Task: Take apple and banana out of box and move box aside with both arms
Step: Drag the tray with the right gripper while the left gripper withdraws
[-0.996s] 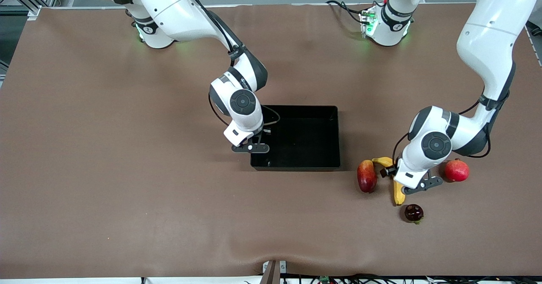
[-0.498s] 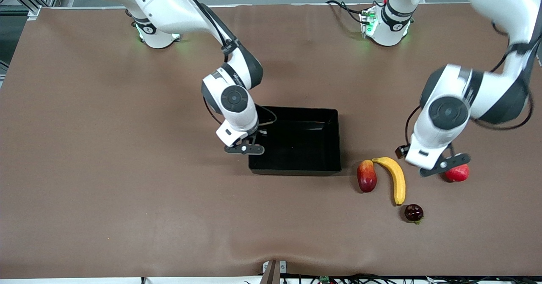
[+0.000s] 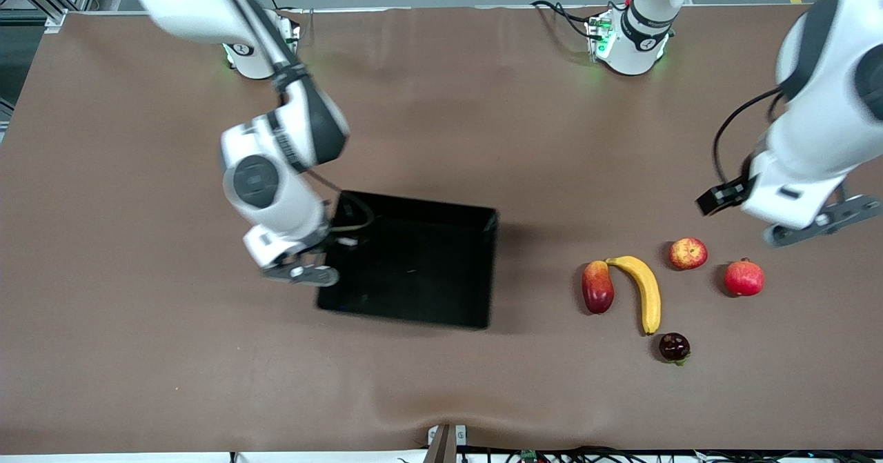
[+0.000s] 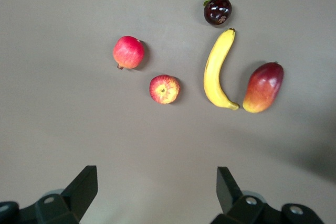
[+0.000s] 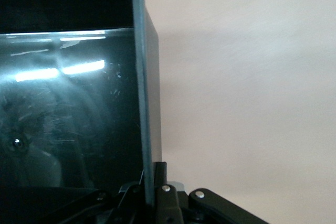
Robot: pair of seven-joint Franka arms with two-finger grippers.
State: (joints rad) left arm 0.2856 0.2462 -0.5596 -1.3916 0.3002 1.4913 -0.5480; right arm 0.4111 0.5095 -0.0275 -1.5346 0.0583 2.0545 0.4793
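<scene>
The glossy black box (image 3: 414, 270) hangs slightly turned above the table's middle. My right gripper (image 3: 303, 273) is shut on the box's wall (image 5: 144, 129) at the end toward the right arm. The yellow banana (image 3: 645, 290) and the small red-and-yellow apple (image 3: 687, 253) lie on the mat toward the left arm's end; both show in the left wrist view, banana (image 4: 216, 72) and apple (image 4: 164, 88). My left gripper (image 3: 821, 221) is open and empty, high over the mat beside the apple (image 4: 156, 187).
A red-yellow mango (image 3: 597, 287) lies beside the banana. A round red pomegranate (image 3: 744, 278) lies beside the apple. A small dark round fruit (image 3: 674, 347) lies nearer the front camera than the banana's tip. The brown mat (image 3: 138, 325) covers the table.
My right gripper has lifted and carried the box toward the right arm's end, turning it a little. My left gripper has risen off the banana and moved away toward its end, uncovering the apple.
</scene>
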